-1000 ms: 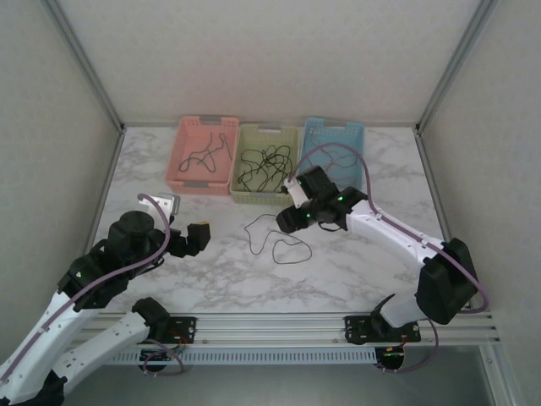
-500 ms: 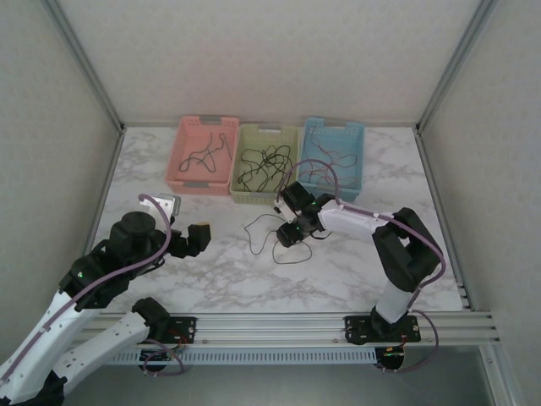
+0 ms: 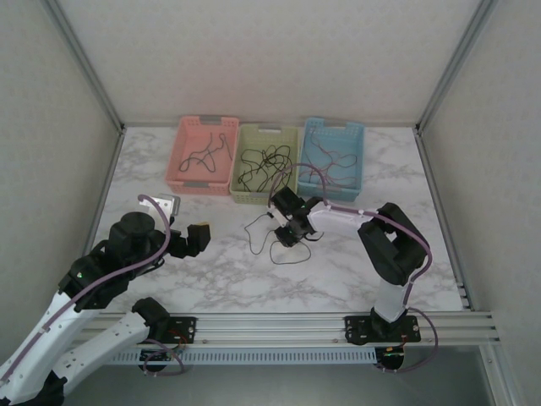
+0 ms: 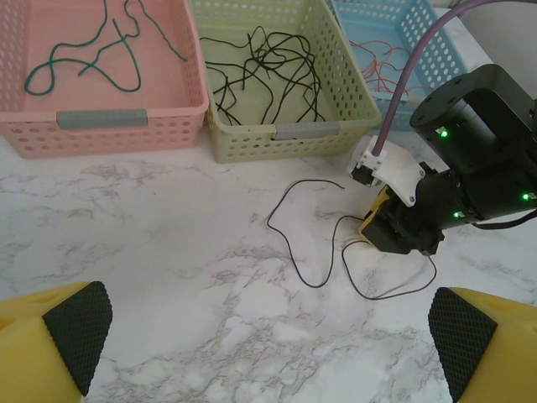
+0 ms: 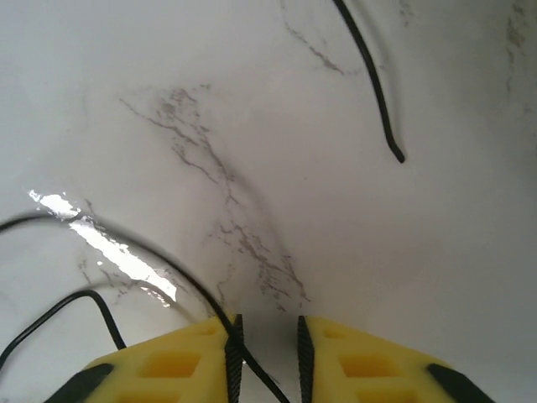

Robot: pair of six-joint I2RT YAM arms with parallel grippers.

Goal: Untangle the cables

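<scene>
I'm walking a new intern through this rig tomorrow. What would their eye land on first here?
Likely the three baskets lined along the far edge of the table: pink basket, green basket, blue basket, each holding thin cables. Then the right gripper, low over the marble with a loose black cable running between its nearly closed fingers. The left gripper hangs wide open at the near left.

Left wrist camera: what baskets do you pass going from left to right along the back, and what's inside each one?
pink basket with a green cable → yellow-green basket with black cables → blue basket with red-brown cables
</scene>
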